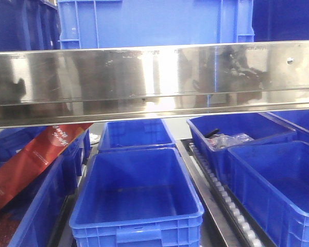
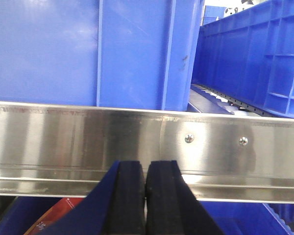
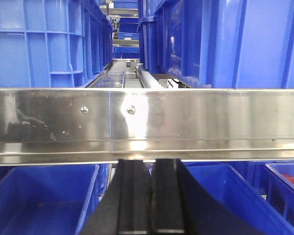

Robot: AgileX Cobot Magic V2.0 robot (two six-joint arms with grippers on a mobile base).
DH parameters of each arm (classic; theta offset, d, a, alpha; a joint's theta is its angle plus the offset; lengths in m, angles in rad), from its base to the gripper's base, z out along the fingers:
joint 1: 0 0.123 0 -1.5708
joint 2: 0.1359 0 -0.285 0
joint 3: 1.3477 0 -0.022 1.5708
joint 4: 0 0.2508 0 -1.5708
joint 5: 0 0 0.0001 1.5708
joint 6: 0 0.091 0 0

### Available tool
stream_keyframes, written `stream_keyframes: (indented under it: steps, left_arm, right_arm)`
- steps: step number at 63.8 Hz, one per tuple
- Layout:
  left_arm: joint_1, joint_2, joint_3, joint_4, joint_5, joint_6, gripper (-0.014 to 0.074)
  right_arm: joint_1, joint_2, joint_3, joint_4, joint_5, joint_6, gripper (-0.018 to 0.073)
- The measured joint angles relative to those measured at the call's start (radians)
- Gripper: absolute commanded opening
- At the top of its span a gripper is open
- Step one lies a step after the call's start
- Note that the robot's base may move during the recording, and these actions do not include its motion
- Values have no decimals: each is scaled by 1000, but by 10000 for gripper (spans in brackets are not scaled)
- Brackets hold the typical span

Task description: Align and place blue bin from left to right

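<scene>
Blue bin [image 1: 154,23]: large bright-blue crate on the upper shelf level, standing directly behind the steel rail [image 1: 154,77]. Smooth side wall faces the front camera, with paired raised vertical ribs near each corner. Top cut off by the frame edge. In the left wrist view its wall [image 2: 63,49] fills the upper left, just above the rail [image 2: 88,132].

Steel rail: polished horizontal band across all three views; two screws visible in each wrist view.

Left hand [image 2: 145,200]: black pads pressed together, nothing between them; positioned just in front of the rail and below the bin, not touching either.

Right hand [image 3: 150,200]: black pads likewise closed on each other, empty; in front of the rail [image 3: 147,122].

Lower level, front view:
- Empty blue crate [image 1: 136,200], centre foreground.
- Second blue crate [image 1: 136,135], directly behind it.
- Crate with clear plastic bags [image 1: 237,135], right rear.
- Blue crate [image 1: 283,185], right foreground.
- Crates with a red cardboard strip [image 1: 31,159] lying tilted across them, left.
- Roller track [image 1: 221,195] running between the centre and right crates.
</scene>
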Motion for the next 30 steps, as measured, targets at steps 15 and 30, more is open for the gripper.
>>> stream_keyframes:
  steps: [15,30]
  left_arm:
    - [0,0,0,0,0,0,4]
    - [0,0,0,0,0,0,4]
  right_arm:
    - [0,0,0,0,0,-1,-70]
    - [0,0,0,0,0,-1,-70]
